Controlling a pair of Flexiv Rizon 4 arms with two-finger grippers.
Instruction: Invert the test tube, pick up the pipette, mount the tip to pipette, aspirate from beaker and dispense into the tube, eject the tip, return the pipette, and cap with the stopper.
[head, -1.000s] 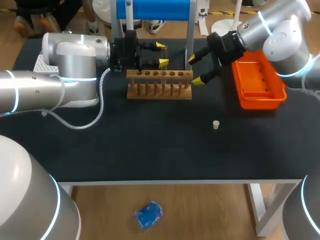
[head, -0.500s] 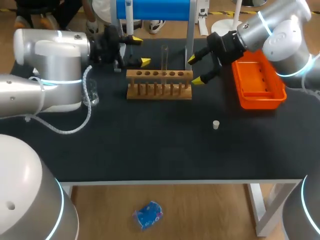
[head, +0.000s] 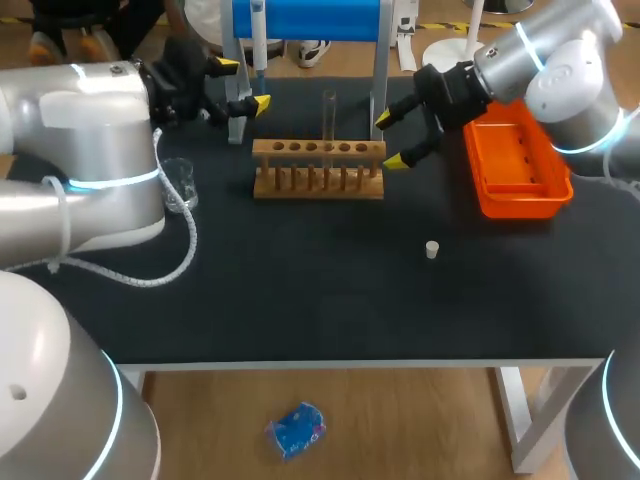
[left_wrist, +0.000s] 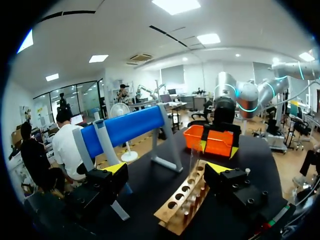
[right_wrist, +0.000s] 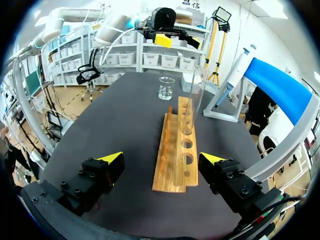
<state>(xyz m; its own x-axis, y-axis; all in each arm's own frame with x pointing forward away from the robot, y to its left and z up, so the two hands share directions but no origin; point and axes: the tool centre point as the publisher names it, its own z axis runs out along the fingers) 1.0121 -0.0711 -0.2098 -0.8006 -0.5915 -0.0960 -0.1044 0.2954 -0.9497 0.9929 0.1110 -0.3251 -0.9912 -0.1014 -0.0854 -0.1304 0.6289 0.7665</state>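
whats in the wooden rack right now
One clear test tube stands upright in one hole of the wooden rack; the other holes look empty. Its lower end is hidden by the rack's top board.

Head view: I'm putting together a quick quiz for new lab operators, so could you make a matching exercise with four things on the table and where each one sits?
Things:
1. test tube
2. beaker
3. stopper
4. orange tray

Places:
A. on the table, left of the wooden rack
B. alone on the table, nearer the front edge than the rack
C. at the table's right edge, past the rack's right end
D. standing upright in the rack

Pairs: 1-D, 2-A, 3-B, 4-C
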